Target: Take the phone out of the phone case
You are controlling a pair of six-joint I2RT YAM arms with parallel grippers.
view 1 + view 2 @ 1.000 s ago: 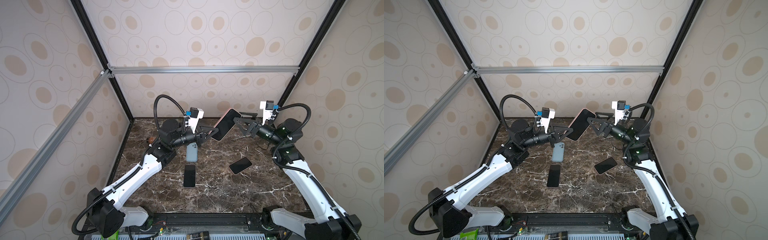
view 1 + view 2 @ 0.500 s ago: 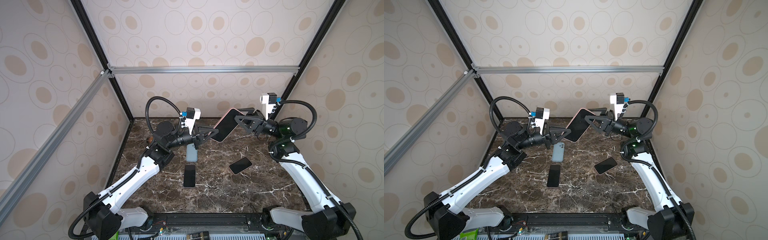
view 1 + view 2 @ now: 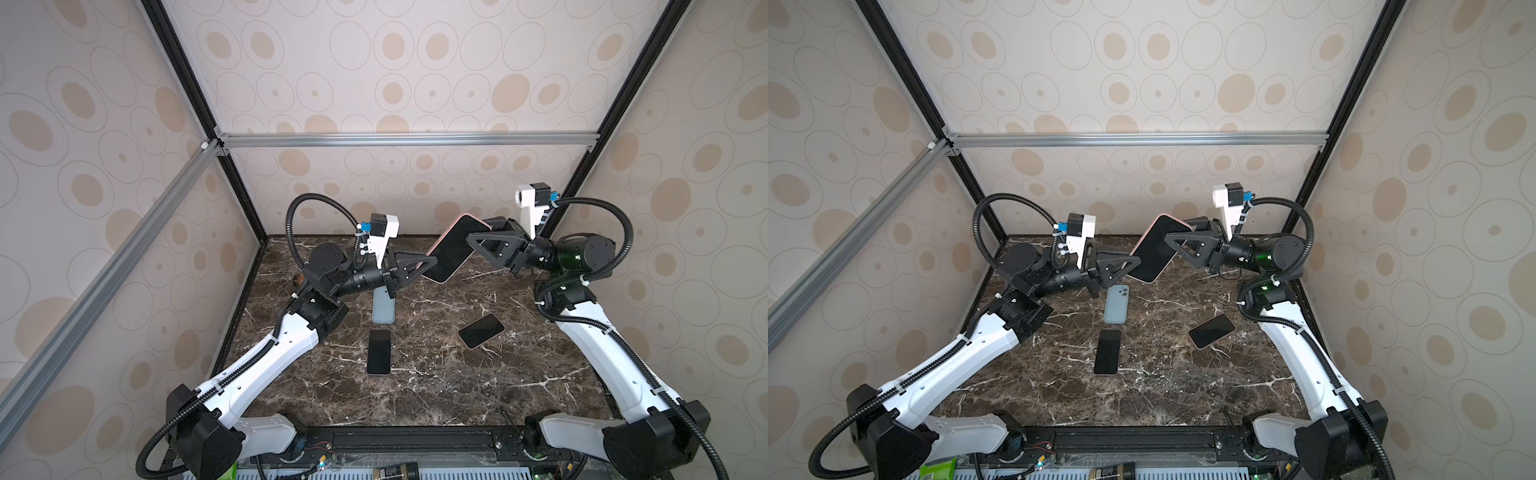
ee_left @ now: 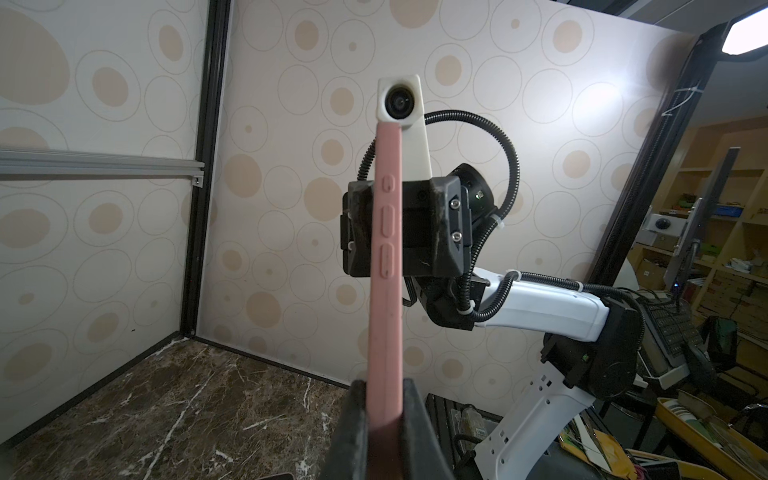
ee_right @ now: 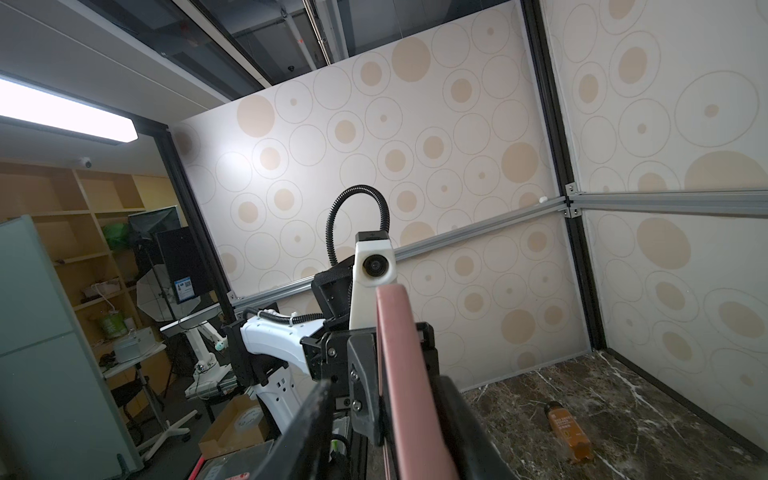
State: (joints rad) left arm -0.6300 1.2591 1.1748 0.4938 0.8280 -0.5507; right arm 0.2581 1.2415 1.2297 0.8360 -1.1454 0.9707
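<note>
Partly hidden phone case (image 4: 386,257), left gripper (image 4: 384,415) clamping, right gripper (image 4: 399,226) seemingly loose

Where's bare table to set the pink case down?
Bare marble spans the front, between the straight phone, angled phone and front rail; also mid-table between blue item and angled phone. Crowded: left-centre, blue item and straight phone end to end.

Pink-cased phone (image 3: 1154,249) is up in the air over the far edge of the desk (image 3: 1183,395), tilted, dark screen facing the front. Left gripper (image 3: 1136,262) is clamped on its lower edge. Right gripper (image 3: 1169,237) has fingers either side of its upper end. Lying flat on the desk: blue case (image 3: 1116,304) near the far edge, black phone (image 3: 1108,352) just in front of it, and a second dark phone (image 3: 1211,331), angled, toward the right edge.
</note>
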